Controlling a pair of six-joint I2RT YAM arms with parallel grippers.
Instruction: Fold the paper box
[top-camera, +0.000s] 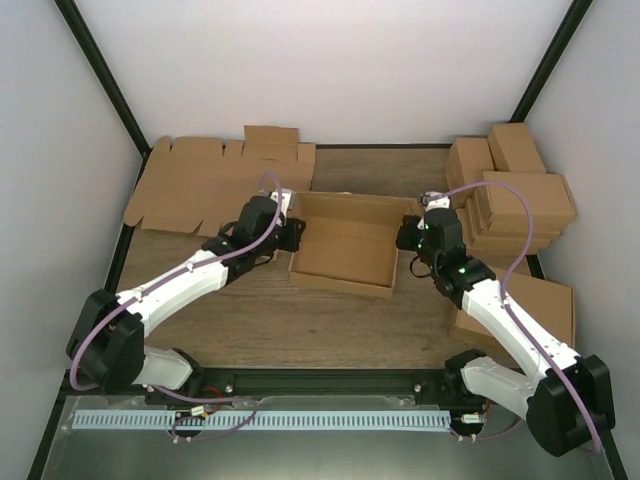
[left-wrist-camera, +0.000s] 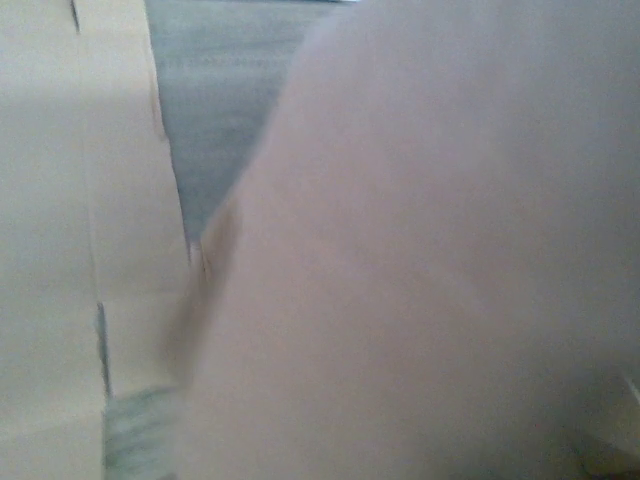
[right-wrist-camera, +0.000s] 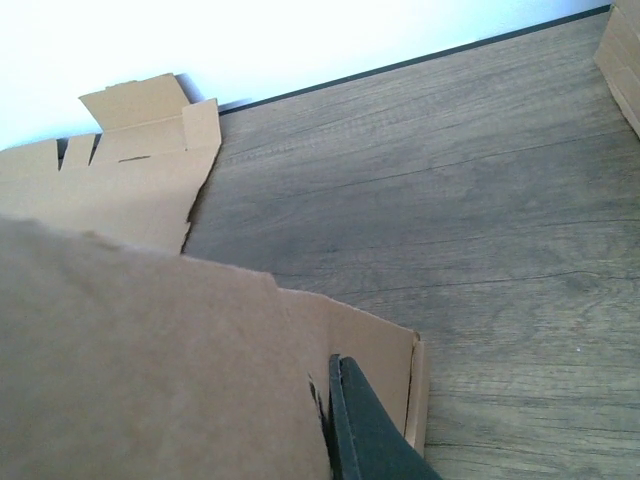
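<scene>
Wood-grain tabletop (top-camera: 250, 320) lay before me, closed in by white walls and a black frame. On it, about midway between my two arms, sat the paper box (top-camera: 345, 250), a shallow rectangular tray of plain brown corrugated cardboard with its walls raised and its top open.

My left arm reached forward and to the right from its base, elbow low and out to the left, wrist turned inward. That put my left gripper (top-camera: 291, 232) against the box's left wall near the far corner. My left wrist camera gave only a blur of pale cardboard (left-wrist-camera: 420, 250) pressed close, so I could not tell whether that claw was apart or together.

My right arm bent up from its base and leaned forward and to the left, bringing my right gripper (top-camera: 408, 236) to the box's right wall. Its jaws were drawn together. One dark finger (right-wrist-camera: 365, 430) stood right beside the cardboard edge, though I could not say if any wall lay pinched between the jaws.

Flat die-cut brown cardboard sheets (top-camera: 215, 185), notched with flaps, lay at the far left behind my left wrist. Closed brown rectangular cartons (top-camera: 515, 200) were stacked at the far right, and one more flat brown carton (top-camera: 545, 300) lay under my right forearm.
</scene>
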